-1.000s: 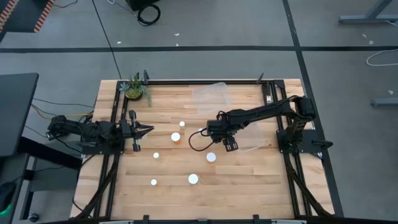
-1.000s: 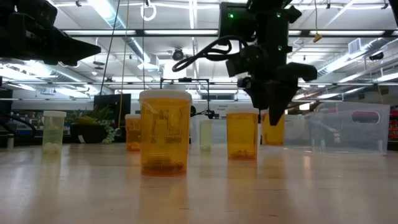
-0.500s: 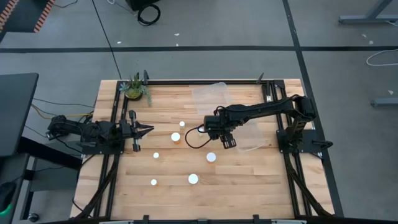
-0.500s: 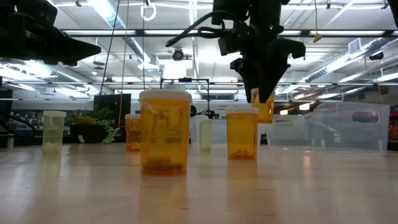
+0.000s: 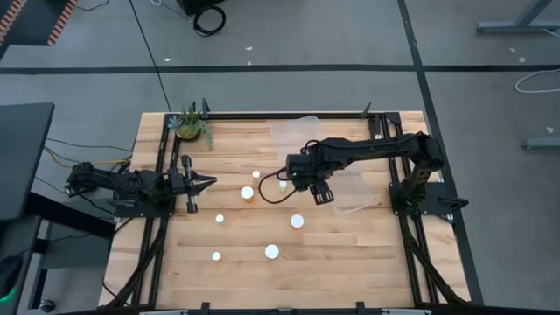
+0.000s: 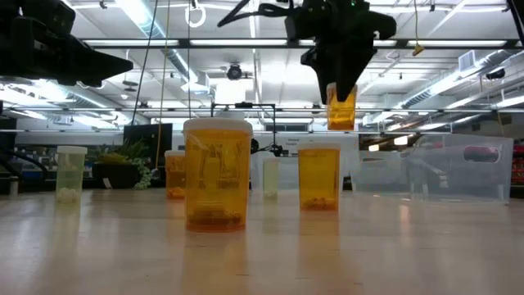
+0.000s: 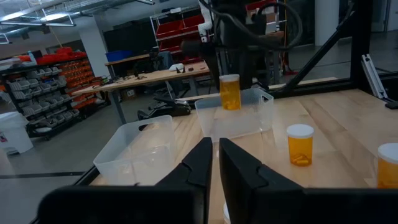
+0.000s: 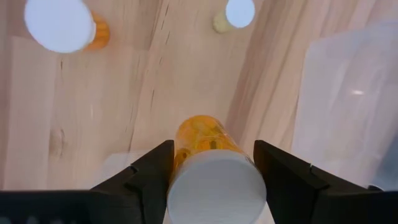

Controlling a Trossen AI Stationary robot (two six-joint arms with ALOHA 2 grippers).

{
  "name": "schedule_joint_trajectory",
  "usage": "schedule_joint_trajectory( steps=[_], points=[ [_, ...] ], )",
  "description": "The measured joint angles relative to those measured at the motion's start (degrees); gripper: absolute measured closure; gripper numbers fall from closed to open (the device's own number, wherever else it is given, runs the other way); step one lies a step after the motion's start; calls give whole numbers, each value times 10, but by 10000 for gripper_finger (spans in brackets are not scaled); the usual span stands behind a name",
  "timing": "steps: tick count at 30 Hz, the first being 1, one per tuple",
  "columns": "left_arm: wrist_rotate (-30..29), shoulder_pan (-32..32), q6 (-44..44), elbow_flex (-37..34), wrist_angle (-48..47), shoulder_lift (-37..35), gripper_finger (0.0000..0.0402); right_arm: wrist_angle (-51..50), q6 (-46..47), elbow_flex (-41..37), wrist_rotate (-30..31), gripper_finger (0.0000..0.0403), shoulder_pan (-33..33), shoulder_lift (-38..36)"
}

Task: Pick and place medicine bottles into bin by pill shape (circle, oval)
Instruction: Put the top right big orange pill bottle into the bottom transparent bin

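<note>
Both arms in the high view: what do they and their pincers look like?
Both are dark, jointed arms on black frame rails at the table's edges. The right arm's pincer is boxy and black, with a black cable looping beside it; its two fingers are flat dark plates. The left arm's pincer tapers to a narrow point, with two slim black fingers.

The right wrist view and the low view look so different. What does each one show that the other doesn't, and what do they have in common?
Only the right wrist view shows the held bottle's white cap from above, the wood grain of the table far below, and the edge of a clear bin.

Only the low view shows the held bottle hanging in the air above the other bottles, such as the large bottle in front, and the room behind.

Both show the right hand shut on the held bottle.
</note>
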Motion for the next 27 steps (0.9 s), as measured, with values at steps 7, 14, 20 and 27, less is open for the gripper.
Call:
schedule_joint_trajectory(
  steps=[7,14,20,27],
  points=[
    [0,0,0,0,0,0,367,-35,28,8,-3,180,0,-14],
    [0,0,0,0,1,0,374,-35,79,-18,-9,180,1,-68],
    [0,0,0,0,1,0,366,17,118,-107,-10,180,1,-157],
    [0,0,0,0,2,0,366,35,181,-189,-10,180,2,-237]
  ],
)
